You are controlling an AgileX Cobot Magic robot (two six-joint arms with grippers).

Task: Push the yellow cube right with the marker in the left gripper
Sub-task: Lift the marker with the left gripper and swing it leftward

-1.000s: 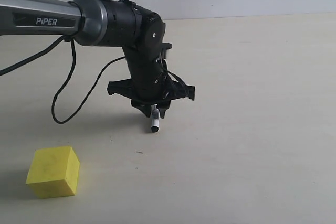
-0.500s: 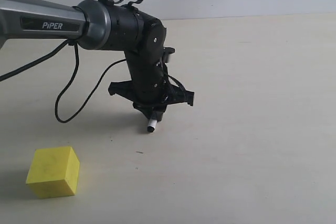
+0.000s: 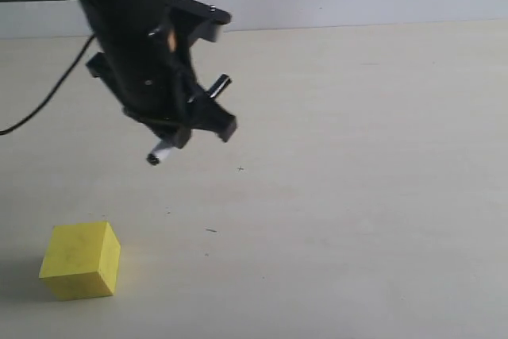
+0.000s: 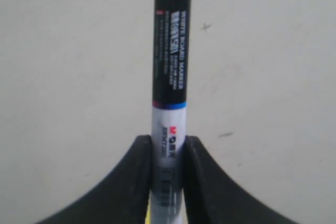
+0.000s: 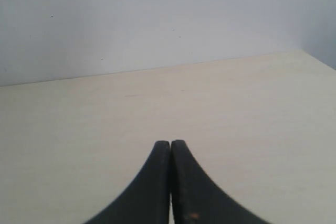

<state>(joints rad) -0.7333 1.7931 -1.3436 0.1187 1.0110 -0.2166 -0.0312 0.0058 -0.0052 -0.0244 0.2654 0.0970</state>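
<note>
- Far left, near edge of the exterior view: yellow cube (image 3: 79,260), flat on the table (image 3: 381,220), untouched and well apart from the arm.
- Up and to the right of it: left gripper (image 3: 170,139) in the air, clamped on the marker (image 3: 163,152); in the wrist view, fingers (image 4: 131,182) pressed on both sides of the white barrel, dark end jutting ahead.
- Tilted down and leftward at the free end, clear of the table.
- Best done by carrying that end beyond the cube's left face, then lowering it beside the face, not onto the top.
- Contact low and near mid-face; then a slow, straight sweep right, to avoid spinning the block.
- Gently: probably prone to pivoting in the grip under side load.
- Rightward: bare table, room to slide.
- Right gripper (image 5: 170,182): shut, nothing between the fingers.
</note>
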